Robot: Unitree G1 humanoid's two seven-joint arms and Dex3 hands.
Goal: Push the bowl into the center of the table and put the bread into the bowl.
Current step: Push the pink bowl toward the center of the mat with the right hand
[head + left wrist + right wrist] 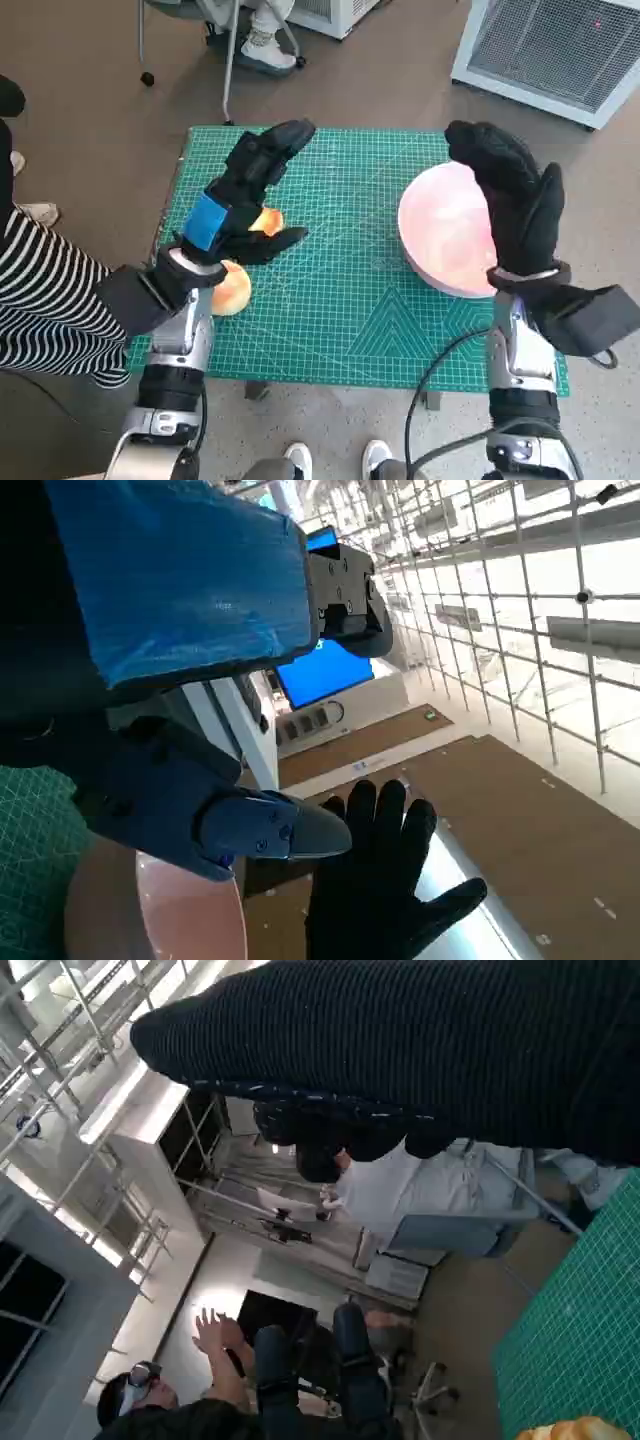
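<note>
Clearly, you held your right hand point(520, 205), fingers spread and holding nothing, high above the bowl's right rim, ready to push it centreward. Your left hand point(245, 195) hovered empty with fingers apart over the bread point(262, 221), ready for grasping.

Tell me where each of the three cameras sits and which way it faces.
Head view: on the head, looking steeply down at the green cutting mat, pink round bowl, golden bread pieces, blue-taped left hand and gloved right hand.
Left wrist view: behind the left hand, facing across the bowl to the right hand.
Right wrist view: behind the right hand, facing people in the room.
All three show the mat.
</note>
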